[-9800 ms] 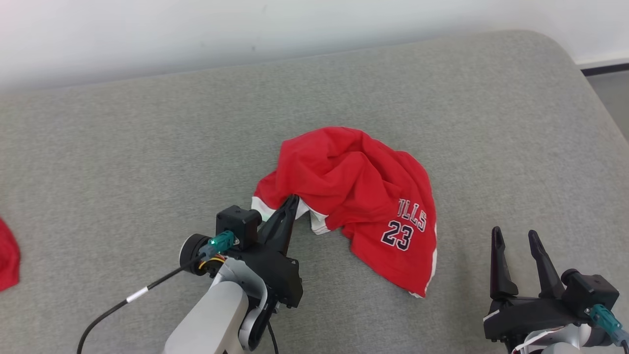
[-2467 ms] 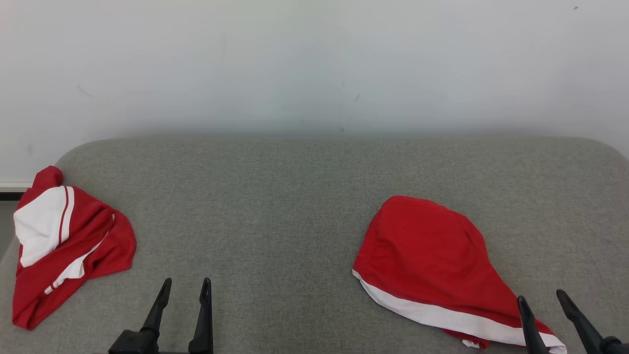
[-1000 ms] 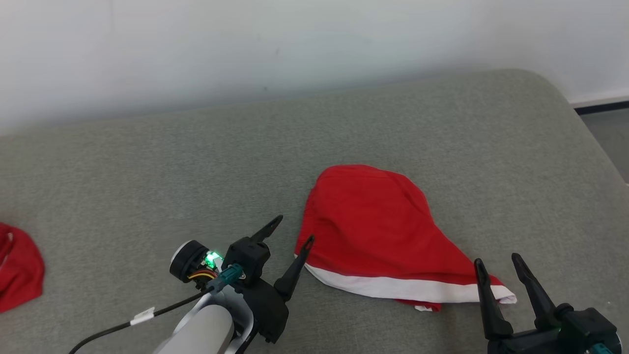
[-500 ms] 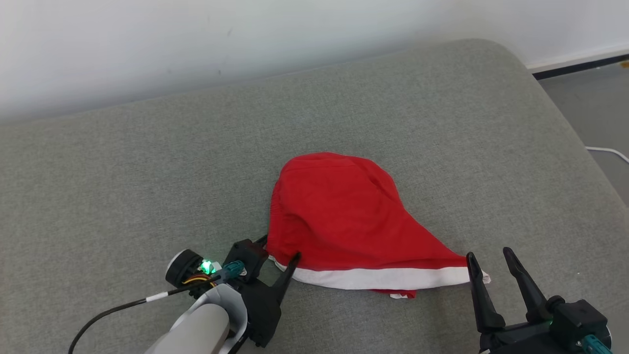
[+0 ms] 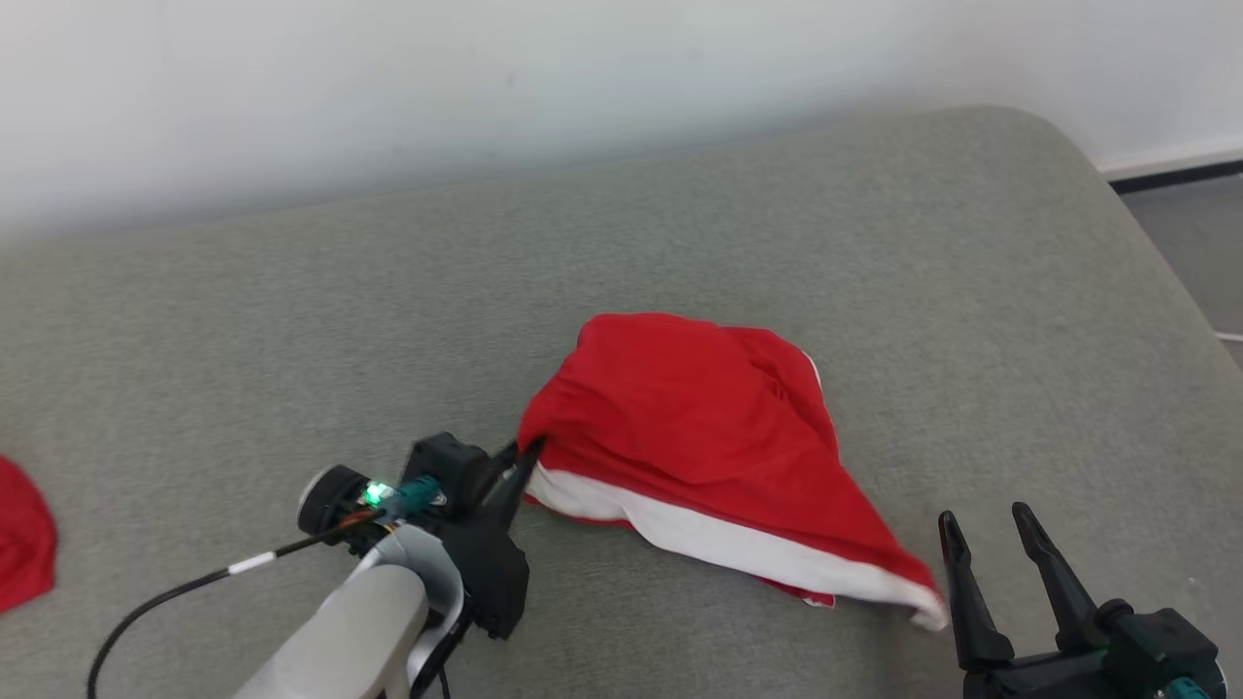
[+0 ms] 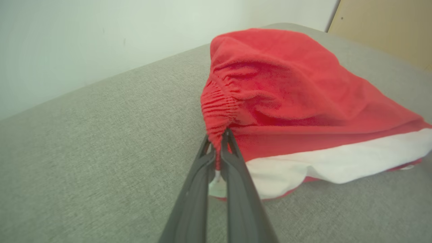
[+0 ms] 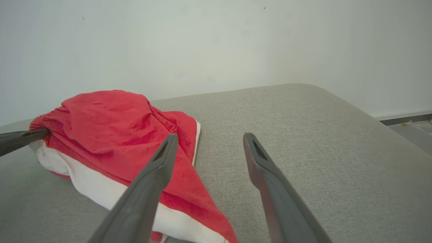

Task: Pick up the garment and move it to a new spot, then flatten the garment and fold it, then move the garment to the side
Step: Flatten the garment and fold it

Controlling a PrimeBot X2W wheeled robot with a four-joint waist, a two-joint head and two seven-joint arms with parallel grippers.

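**Red waistband pinched, one corner raised**

Red cloth this thin can slip, so the lift probably wants to be slow and straight up. That lets the trailing part peel off the cushion rather than drag across it. The pinch takes only a narrow gathered fold, and a jerk could pull it free. Taking the far tip with the other arm would likely share the weight and keep the cloth from bunching before it is laid flat.

The left gripper has its fingers pressed together on the elastic edge at the garment's left corner, with cloth squeezed between the tips. That corner hangs clear of the cushion, and a white band droops beneath it.

The right gripper stands just beside the garment's right tip, fingers spread wide and holding nothing. Whether one finger brushes the hem I cannot tell.

Most of the garment rests on the cushion beneath it, sloping down to that right tip. A wall rises behind the garment, and another red cloth lies well to its left.
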